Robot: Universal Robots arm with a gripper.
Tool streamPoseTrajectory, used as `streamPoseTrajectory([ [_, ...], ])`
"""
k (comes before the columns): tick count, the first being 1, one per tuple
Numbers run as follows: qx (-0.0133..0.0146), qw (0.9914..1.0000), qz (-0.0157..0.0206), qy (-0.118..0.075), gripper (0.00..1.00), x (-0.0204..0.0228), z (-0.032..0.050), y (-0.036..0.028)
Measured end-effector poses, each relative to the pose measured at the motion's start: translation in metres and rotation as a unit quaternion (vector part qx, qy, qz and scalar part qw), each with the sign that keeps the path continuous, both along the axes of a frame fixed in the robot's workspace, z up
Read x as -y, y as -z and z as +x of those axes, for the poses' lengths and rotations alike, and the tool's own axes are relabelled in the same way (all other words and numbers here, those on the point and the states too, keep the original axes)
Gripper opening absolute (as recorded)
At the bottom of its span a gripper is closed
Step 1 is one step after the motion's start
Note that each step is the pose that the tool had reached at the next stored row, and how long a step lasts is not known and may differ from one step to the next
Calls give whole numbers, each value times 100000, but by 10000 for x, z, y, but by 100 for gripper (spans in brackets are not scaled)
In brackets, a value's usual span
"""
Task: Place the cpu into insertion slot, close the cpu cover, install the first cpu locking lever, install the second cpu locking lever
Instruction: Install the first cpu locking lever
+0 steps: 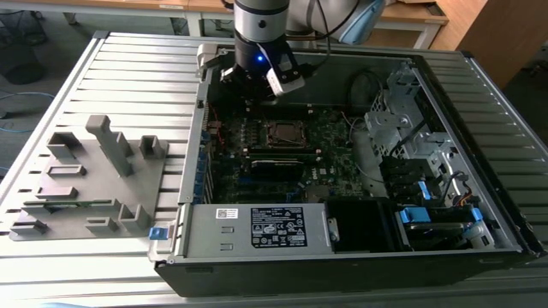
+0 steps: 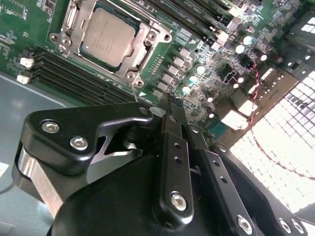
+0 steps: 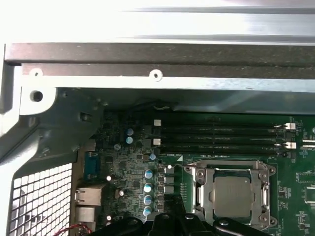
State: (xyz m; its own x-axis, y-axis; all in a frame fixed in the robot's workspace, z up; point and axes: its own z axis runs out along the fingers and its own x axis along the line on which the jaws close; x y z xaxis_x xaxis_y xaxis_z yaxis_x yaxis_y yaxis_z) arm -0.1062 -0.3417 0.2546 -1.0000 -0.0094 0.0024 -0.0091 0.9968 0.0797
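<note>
Gripper [image 2: 175, 104]: we see its black fingers pressed together with nothing between them, above the motherboard [image 2: 206, 73] near the insertion slot [image 1: 267, 133]. The cpu [image 2: 107, 37] lies flat in that slot, with the cpu cover [image 2: 143, 43] down around it in both wrist views. The exterior view adds the open computer case [image 1: 342, 273], a grey fixture block [image 1: 94, 179] on its left, the slatted metal table [image 1: 137, 70] and wooden desks [image 1: 419, 16] behind.
</note>
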Motion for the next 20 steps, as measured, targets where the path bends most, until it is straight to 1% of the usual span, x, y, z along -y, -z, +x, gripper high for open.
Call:
streamPoseTrajectory([
  [12,-2,100000,-8,2,10,0,-62,1],
  [13,-9,100000,125,6,10,1,-68,0],
  [14,-8,99998,563,-8,10,1,-71,1],
  [15,-3,99993,1144,-4,10,2,-75,1],
  [17,1,99981,1937,4,10,3,-81,1],
  [18,-2,99976,2176,5,10,3,-84,1],
  [20,-1,99976,2194,6,10,2,-84,1],
])
